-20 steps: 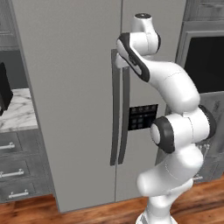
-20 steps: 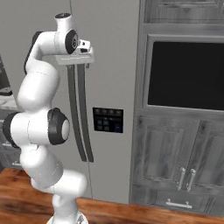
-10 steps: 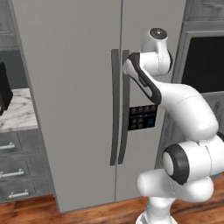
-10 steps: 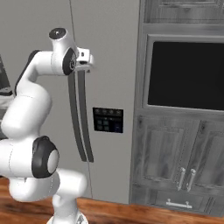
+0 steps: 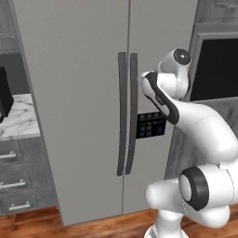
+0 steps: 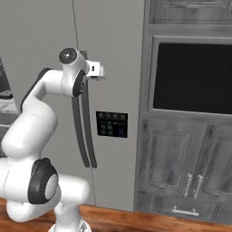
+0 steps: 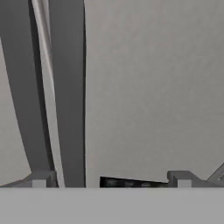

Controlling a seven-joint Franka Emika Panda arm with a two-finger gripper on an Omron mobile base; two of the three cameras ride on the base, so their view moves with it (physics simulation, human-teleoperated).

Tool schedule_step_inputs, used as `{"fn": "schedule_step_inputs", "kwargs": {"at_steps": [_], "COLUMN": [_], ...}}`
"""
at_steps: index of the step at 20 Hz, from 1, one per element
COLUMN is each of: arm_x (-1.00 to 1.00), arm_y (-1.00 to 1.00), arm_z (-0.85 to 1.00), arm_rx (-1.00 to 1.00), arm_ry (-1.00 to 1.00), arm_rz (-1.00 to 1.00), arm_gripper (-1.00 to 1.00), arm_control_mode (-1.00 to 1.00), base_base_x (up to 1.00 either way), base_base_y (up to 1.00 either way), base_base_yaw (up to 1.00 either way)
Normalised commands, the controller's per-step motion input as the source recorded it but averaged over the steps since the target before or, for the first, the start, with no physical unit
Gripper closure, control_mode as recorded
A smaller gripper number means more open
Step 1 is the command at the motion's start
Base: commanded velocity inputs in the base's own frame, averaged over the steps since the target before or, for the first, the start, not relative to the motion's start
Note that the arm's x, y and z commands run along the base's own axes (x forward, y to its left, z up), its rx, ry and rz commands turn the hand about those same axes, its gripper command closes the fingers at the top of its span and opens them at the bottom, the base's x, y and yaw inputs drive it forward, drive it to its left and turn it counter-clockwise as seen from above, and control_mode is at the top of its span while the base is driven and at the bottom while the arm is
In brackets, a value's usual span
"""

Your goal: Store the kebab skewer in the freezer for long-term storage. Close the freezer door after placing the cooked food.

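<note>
Gripper (image 7: pixel 111 181) spread wide, holding nothing. Freezer door (image 7: pixel 153 87) dead ahead, shut; its dark handle (image 7: pixel 68 87) just off my left fingertip (image 7: pixel 41 180). I'd slide sideways till handle sits between fingers, square up, then clench and pull on arc. Control panel (image 6: pixel 111 124) below. Can't spot skewer.

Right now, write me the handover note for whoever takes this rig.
Gripper: open, holding nothing, a little short of the fridge front, beside the handles.
Freezer door: shut. It is the narrower grey door with the black control panel; its dark vertical handle is not gripped.
Wider fridge door: also shut.
Kebab skewer: I can't place it from these pictures.
Done: nothing that can be checked here.
Left: grip the handle, open the freezer, fetch the skewer, put it inside, close the door.
</note>
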Motion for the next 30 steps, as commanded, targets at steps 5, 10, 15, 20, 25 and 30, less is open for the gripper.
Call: {"fn": "schedule_step_inputs", "kwargs": {"at_steps": [5, 10, 15, 20, 25, 30], "arm_x": [0.07, 0.13, 0.10, 0.17, 0.37, 0.53], "arm_y": [-0.12, -0.44, -0.20, -0.01, 0.00, -0.03], "arm_z": [-0.10, -0.12, -0.15, -0.14, -0.05, 0.00], "arm_rx": [0.00, 0.02, 0.05, 0.00, 0.00, 0.00], "arm_ry": [-0.02, 0.00, -0.10, -0.15, -0.01, 0.12], "arm_rz": [-0.07, -0.09, 0.00, 0.00, 0.00, 0.00], "arm_gripper": [-1.00, -1.00, -1.00, -1.00, -1.00, -1.00], "arm_control_mode": [-1.00, -1.00, -1.00, -1.00, -1.00, -1.00], "base_base_x": [0.00, 0.00, 0.00, 0.00, 0.00, 0.00], "base_base_y": [0.00, 0.00, 0.00, 0.00, 0.00, 0.00], "base_base_yaw": [0.00, 0.00, 0.00, 0.00, 0.00, 0.00]}}
